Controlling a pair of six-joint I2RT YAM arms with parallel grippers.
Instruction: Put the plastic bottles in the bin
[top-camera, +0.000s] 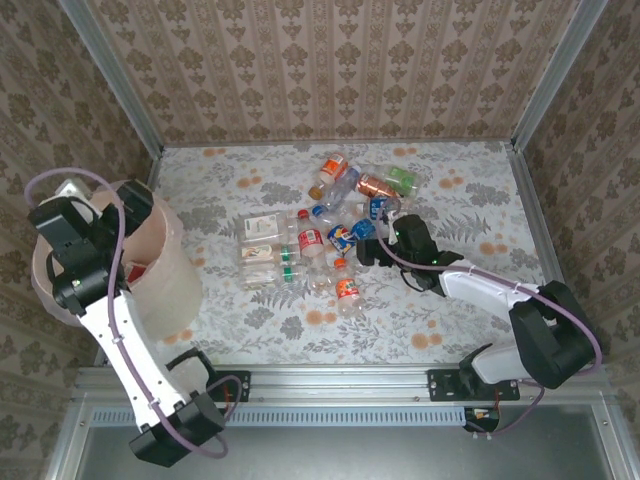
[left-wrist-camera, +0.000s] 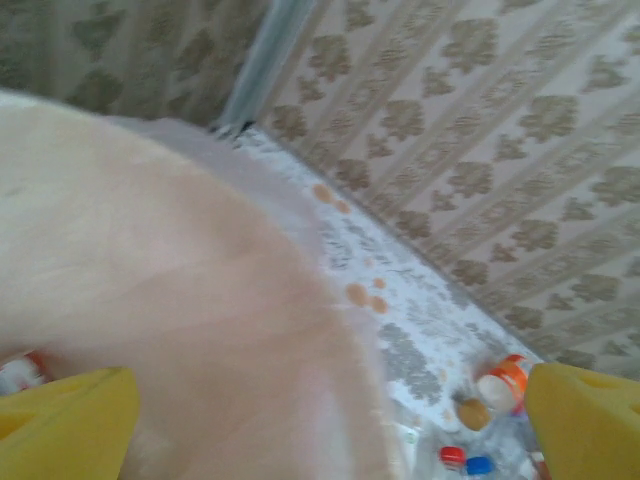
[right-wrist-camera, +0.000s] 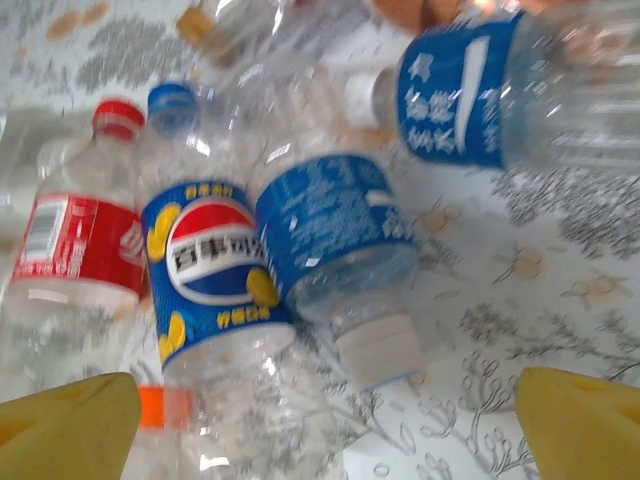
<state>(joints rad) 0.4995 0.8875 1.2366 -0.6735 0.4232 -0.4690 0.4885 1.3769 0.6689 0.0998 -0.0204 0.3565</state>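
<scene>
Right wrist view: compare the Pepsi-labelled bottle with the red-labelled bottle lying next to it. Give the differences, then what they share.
The Pepsi bottle has a blue label with a round logo; the red-labelled bottle has a red label. The Pepsi bottle's cap is blue; the red-labelled bottle's is red. Both are clear plastic, lying side by side, caps pointing the same way.
</scene>
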